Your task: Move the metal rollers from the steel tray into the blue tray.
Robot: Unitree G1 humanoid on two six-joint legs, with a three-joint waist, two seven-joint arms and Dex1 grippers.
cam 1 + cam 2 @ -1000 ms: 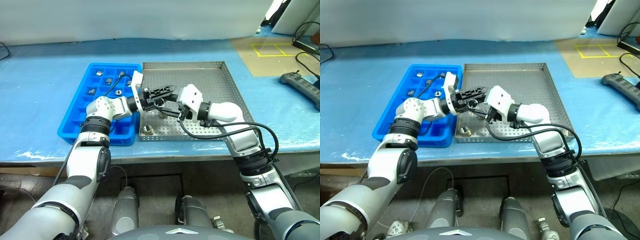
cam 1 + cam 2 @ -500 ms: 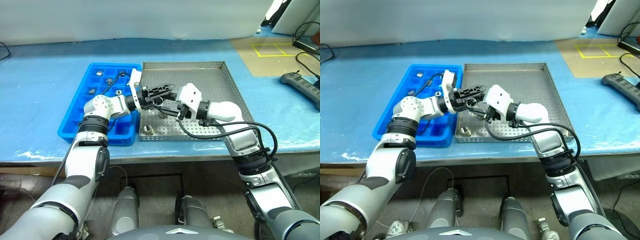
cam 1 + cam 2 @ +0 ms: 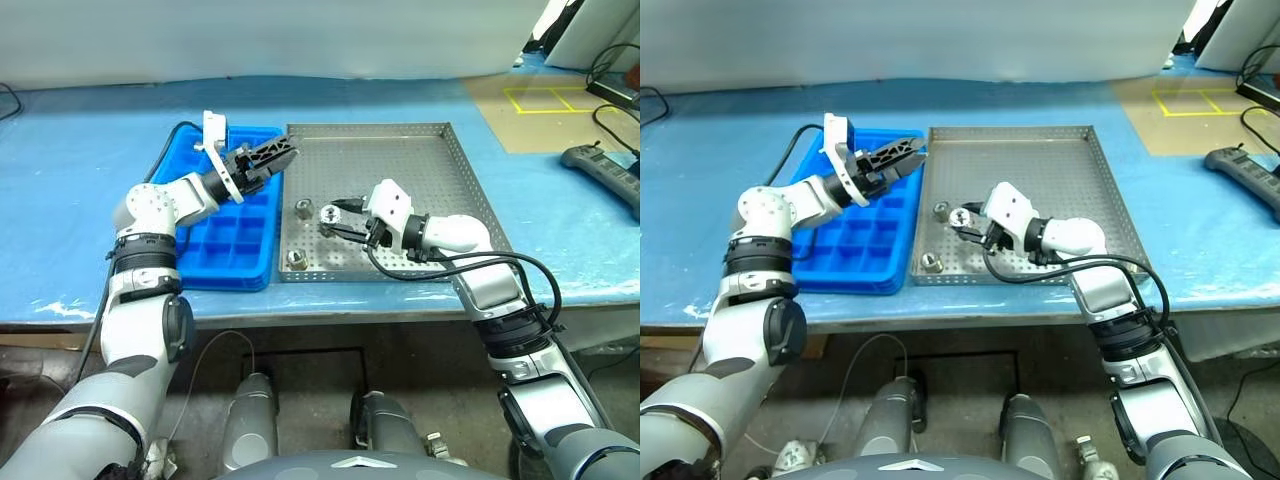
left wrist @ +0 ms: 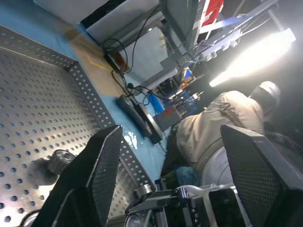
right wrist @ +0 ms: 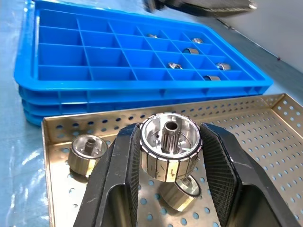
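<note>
Left gripper (image 3: 268,158) moved away over blue tray (image 3: 200,262), fingers apart, empty; right gripper (image 5: 166,156) squeezes metal roller (image 5: 167,145) above steel tray (image 3: 440,185)

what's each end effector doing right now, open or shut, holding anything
Left end effector: open, holding nothing, above the blue tray.
Right end effector: shut on a metal roller, over the steel tray.

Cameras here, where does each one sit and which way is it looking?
Head eyes: on the head, looking forward and down at the steel tray, blue tray and both arms.
Left wrist: past its open left hand over the steel tray.
Right wrist: along the right hand gripping a roller.
Shared: the steel tray.
</note>
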